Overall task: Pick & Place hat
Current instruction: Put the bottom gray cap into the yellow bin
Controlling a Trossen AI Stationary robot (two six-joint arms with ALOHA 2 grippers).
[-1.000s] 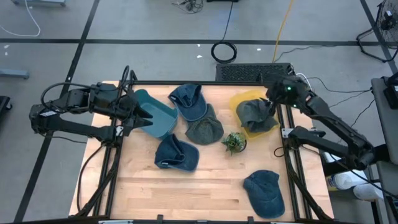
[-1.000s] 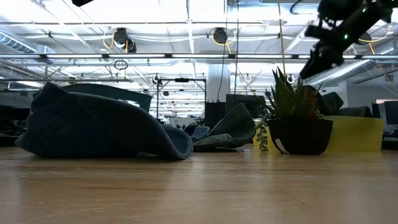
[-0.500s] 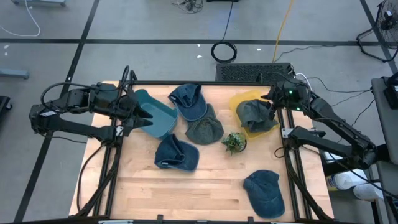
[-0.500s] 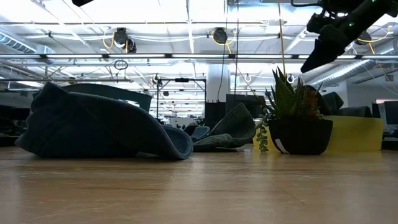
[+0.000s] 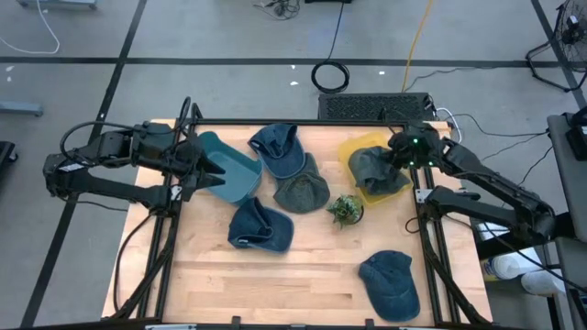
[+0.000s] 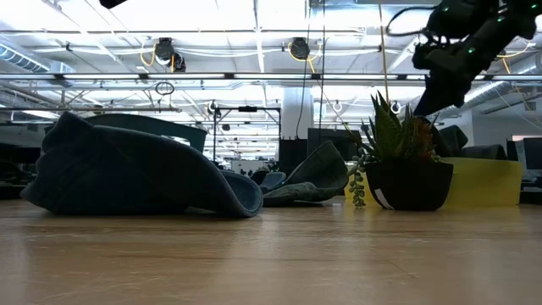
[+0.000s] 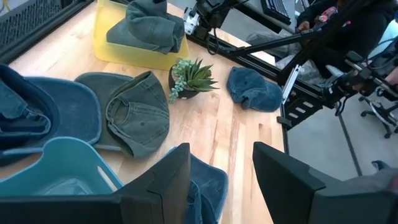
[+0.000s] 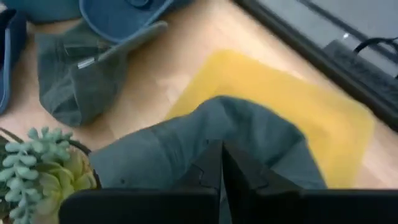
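Observation:
A grey-green hat (image 5: 376,170) (image 8: 205,134) lies in the yellow bin (image 5: 359,147) at the table's far right. My right gripper (image 5: 396,156) (image 8: 222,149) hangs shut right over that hat, pointing down at a slant. Three blue hats (image 5: 278,148) (image 5: 260,226) (image 5: 390,282) and an olive hat (image 5: 301,191) lie on the table. My left gripper (image 5: 209,167) (image 7: 221,152) waits open over the teal bin (image 5: 231,172) at the far left, holding nothing. My right gripper's shut fingertips (image 8: 214,155) stand at the top fold of the grey-green hat (image 8: 249,127), coming from above at a slant. Whether they touch the cloth I cannot tell. The hat rests in the yellow bin.
A small potted plant (image 5: 346,209) (image 6: 398,165) stands just in front of the yellow bin. Black frame rails (image 5: 431,257) run along both sides of the table. Bare wood (image 5: 312,275) lies in the near middle.
My right gripper has rolled about its own line, sunk a little toward the hat in the yellow bin and shut its fingers. The hat has stayed in the bin.

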